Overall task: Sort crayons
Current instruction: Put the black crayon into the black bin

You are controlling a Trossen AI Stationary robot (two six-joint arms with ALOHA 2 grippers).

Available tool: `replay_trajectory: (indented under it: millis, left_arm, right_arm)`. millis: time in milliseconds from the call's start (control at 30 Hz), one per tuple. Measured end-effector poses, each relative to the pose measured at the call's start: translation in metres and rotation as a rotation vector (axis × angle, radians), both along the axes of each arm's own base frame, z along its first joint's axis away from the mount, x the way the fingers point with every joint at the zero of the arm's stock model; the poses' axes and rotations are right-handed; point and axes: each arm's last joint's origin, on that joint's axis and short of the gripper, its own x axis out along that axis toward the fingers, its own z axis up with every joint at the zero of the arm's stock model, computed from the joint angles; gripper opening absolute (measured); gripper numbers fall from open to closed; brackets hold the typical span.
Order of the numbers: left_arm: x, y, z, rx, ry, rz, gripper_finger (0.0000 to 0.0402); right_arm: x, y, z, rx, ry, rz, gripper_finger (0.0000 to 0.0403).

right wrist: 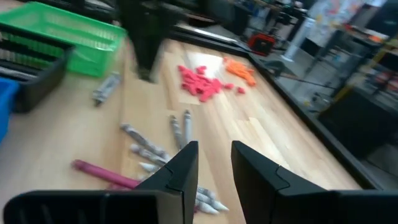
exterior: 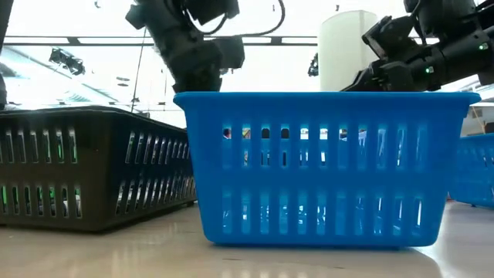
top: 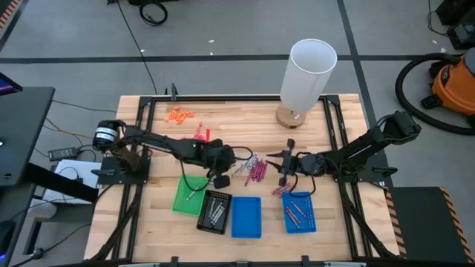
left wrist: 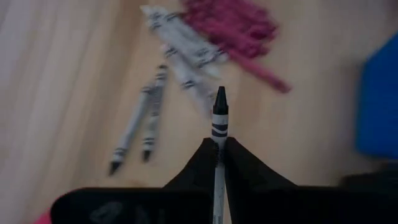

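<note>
Several silvery-grey crayons (left wrist: 186,56) and maroon crayons (left wrist: 233,25) lie loose in a pile (top: 252,169) at the table's middle. My left gripper (top: 220,179) hovers left of the pile, near the far ends of the green tray (top: 188,196) and the black tray (top: 214,212), and is shut on one silvery-grey crayon (left wrist: 219,115). My right gripper (top: 285,173) is open and empty (right wrist: 214,165), just right of the pile, above loose crayons (right wrist: 146,152). The right blue tray (top: 299,212) holds a few maroon crayons. My left gripper pinches the silvery-grey crayon between its two fingertips (left wrist: 205,165), on the wrapped shaft behind the dark pointed tip (left wrist: 219,98). The crayon lies along the fingers and its tip sticks out ahead of them. It is lifted clear of the table.
A second blue tray (top: 246,217) stands between the black tray and the right blue one. A tall white cylinder (top: 307,73) stands on a wooden base at the far side. Orange bits (top: 180,115) and red bits (top: 202,132) lie at the far left.
</note>
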Motion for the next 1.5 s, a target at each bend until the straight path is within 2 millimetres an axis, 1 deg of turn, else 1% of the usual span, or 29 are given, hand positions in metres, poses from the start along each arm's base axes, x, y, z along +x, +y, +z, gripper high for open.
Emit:
replay_trajectory:
  millis: [200, 333, 467, 633, 733, 833, 900, 1033, 1133, 1167, 1300, 1400, 1500]
  left_arm:
    - [0.013, -0.022, 0.011, -0.143, -0.190, -0.001, 0.0021]
    - [0.018, -0.033, 0.019, -0.254, -0.295, 0.070, 0.0025]
    - [0.020, -0.041, 0.022, -0.383, -0.336, 0.174, 0.0026]
    - [0.027, -0.054, 0.014, -0.527, -0.360, 0.278, 0.0027]
    - [0.028, -0.065, 0.005, -0.579, -0.333, 0.313, 0.0027]
    - [0.026, -0.075, 0.002, -0.605, -0.301, 0.288, 0.0027]
    - [0.023, -0.083, 0.005, -0.636, -0.295, 0.265, 0.0027]
    - [0.018, -0.100, 0.017, -0.680, -0.296, 0.207, 0.0027]
    - [0.011, -0.114, 0.020, -0.736, -0.230, 0.131, 0.0027]
    - [0.007, -0.118, 0.018, -0.746, -0.192, 0.129, 0.0027]
    - [-0.011, -0.131, 0.005, -0.787, 0.053, 0.161, 0.0027]
    - [-0.022, -0.132, -0.002, -0.761, 0.177, 0.229, 0.0027]
    - [-0.025, -0.128, -0.005, -0.738, 0.217, 0.282, 0.0027]
  right_arm:
    - [-0.003, -0.002, 0.000, -0.060, 0.000, -0.175, 0.0105]
    - [-0.005, -0.004, 0.000, -0.089, -0.002, -0.257, 0.0105]
    - [-0.005, -0.006, 0.001, -0.101, -0.009, -0.294, 0.0105]
    - [-0.003, -0.010, 0.003, -0.090, -0.034, -0.317, 0.0105]
    - [-0.003, -0.010, 0.003, -0.089, -0.033, -0.312, 0.0105]
    - [-0.003, -0.009, 0.003, -0.080, -0.033, -0.288, 0.0105]
    - [-0.003, -0.008, 0.003, -0.075, -0.031, -0.269, 0.0105]
    - [-0.002, -0.008, 0.004, -0.068, -0.039, -0.253, 0.0105]
    - [-0.002, -0.007, 0.004, -0.063, -0.047, -0.237, 0.0105]
    - [-0.002, -0.007, 0.005, -0.063, -0.051, -0.236, 0.0105]
    - [-0.001, -0.007, 0.006, -0.056, -0.059, -0.210, 0.0105]
    - [-0.001, -0.006, 0.006, -0.050, -0.063, -0.200, 0.0105]
    - [-0.001, -0.006, 0.006, -0.045, -0.066, -0.185, 0.0105]
